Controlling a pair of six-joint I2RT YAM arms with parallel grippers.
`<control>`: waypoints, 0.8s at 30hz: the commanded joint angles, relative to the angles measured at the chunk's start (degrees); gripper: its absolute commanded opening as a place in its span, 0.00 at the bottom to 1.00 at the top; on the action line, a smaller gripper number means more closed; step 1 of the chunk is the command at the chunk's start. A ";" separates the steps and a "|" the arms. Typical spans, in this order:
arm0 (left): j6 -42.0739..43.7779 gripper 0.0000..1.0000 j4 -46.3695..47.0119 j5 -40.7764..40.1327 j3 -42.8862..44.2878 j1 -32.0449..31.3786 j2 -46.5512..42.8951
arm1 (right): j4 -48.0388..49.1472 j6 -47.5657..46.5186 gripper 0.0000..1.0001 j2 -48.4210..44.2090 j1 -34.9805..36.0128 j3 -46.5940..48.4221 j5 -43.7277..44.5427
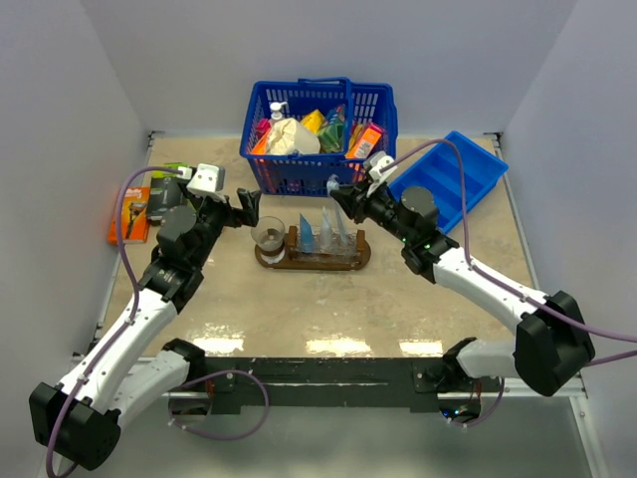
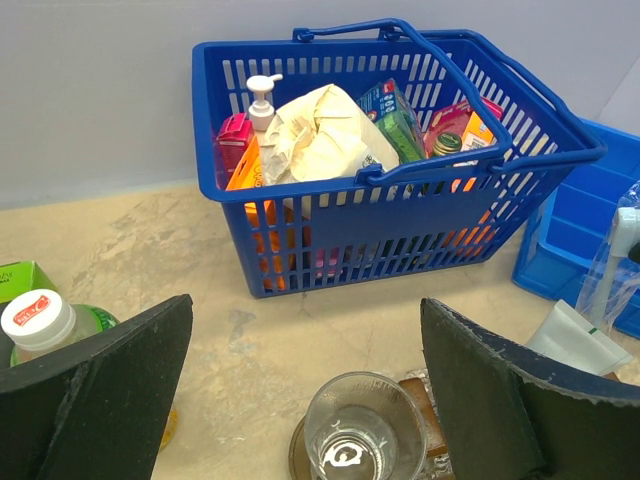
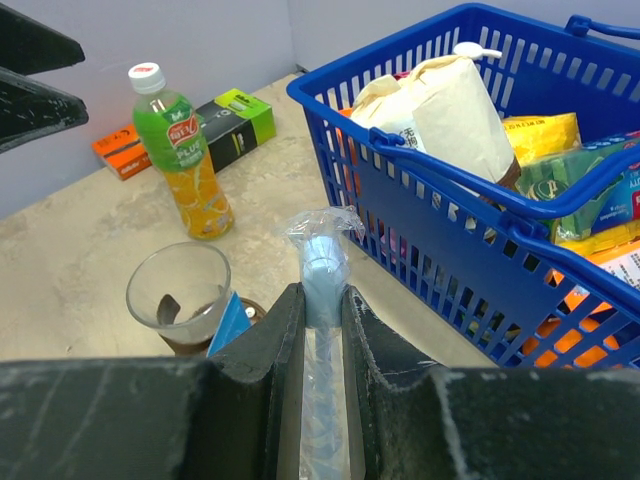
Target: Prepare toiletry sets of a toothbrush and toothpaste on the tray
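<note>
The right gripper (image 3: 322, 300) is clamping the wrapped toothbrush (image 3: 322, 262) beside the basket (image 3: 430, 250); the left gripper (image 2: 307, 330) is hovering fully spread near a glass cup (image 2: 352, 430)

The table (image 1: 299, 309) is viewed from high above its near edge, faced toward the far wall, with the tray (image 1: 317, 266) mid-frame. The left wrist view is set low and close, faced far-right at the basket (image 2: 400, 235) over a glass (image 2: 352, 428). The right wrist view is faced far-left. Basket and glass are shared by all three.
</note>
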 commanded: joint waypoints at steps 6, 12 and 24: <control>1.75 1.00 2.03 -0.35 -0.03 0.35 0.08 | 6.64 -0.85 0.00 0.88 0.25 -1.58 1.24; 1.84 1.00 2.03 -0.35 -0.03 0.44 0.34 | 8.66 -0.85 0.00 1.41 0.34 -2.72 1.41; 1.06 1.00 8.44 25.68 0.49 0.35 4.72 | 10.25 -1.64 0.00 0.10 0.34 -4.13 2.03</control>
